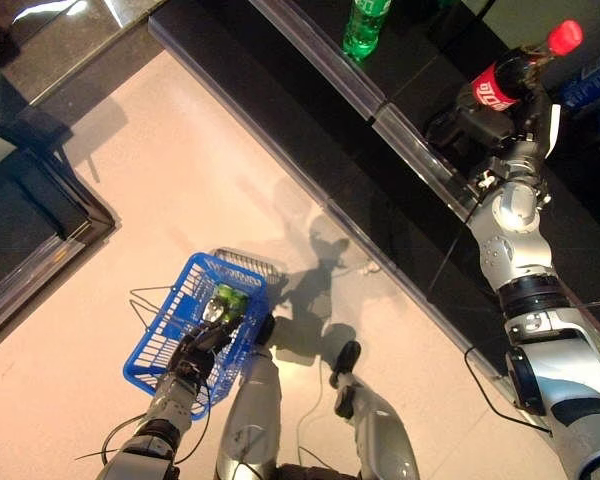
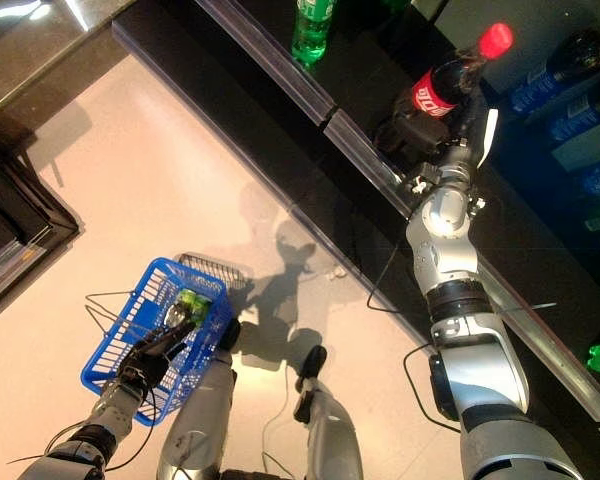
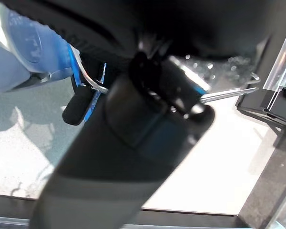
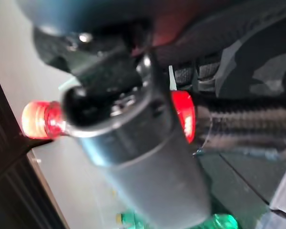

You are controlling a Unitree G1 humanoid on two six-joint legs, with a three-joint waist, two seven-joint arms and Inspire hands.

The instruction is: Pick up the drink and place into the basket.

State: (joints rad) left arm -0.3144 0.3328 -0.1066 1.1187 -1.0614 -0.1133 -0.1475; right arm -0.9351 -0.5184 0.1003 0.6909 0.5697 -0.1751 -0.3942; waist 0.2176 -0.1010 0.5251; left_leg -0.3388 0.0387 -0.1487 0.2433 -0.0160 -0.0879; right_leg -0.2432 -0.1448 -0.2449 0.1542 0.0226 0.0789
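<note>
While the left hand (image 1: 195,352) grips the metal handle of the blue wire basket (image 1: 155,350) at about 7 o'clock in the head views, its fingers curled around the handle, a green bottle (image 1: 226,302) already lies inside, near the far corner. From the left wrist view only the hand's dark bulk, a bit of blue wire and a metal handle loop show, so the hold is read from the head views. Pale floor (image 1: 180,180) lies between the basket and the dark shelf (image 1: 310,60) that runs diagonally from 12 o'clock down toward 4 o'clock. A green soda bottle (image 1: 365,25) stands on that shelf at about 12 o'clock, untouched.

Further right, at about 2 o'clock, the right hand (image 1: 480,125) is closing around the body of the cola bottle (image 1: 505,80), a dark drink with a red label and red cap (image 1: 565,37). Its long axis tilts, cap pointing up and away toward 2 o'clock, base toward the hand. In the right wrist view the red cap (image 4: 35,119) and red label show on either side of the thumb, which confirms the fingers are around it. Blue-labelled bottles (image 1: 590,90) sit just beyond.

From the drink the basket lies well apart, toward 7 o'clock, so the carry would probably sweep down across the body toward the left hand, with the bottle turned to fit beside the green one
</note>
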